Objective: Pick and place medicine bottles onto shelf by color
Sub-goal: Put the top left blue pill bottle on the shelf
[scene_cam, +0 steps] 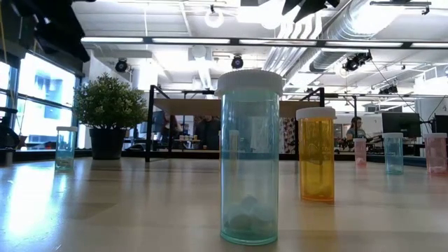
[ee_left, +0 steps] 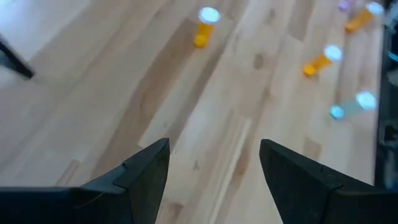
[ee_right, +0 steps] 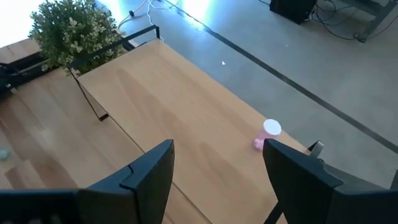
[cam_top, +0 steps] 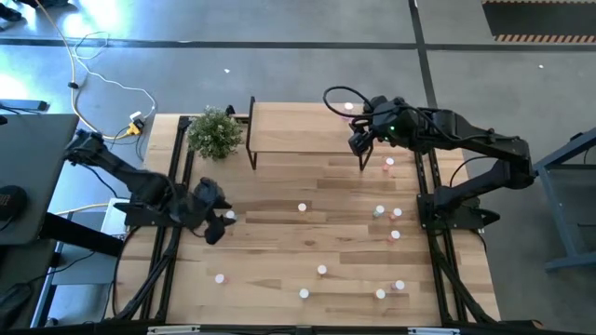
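Hovering open over shelf w/ pink bottle: right claw, apparently empty.

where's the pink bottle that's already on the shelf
The pink bottle stands on the shelf near its far right corner, the end away from the plant. In the high view it shows beside the right gripper, which hovers open there.
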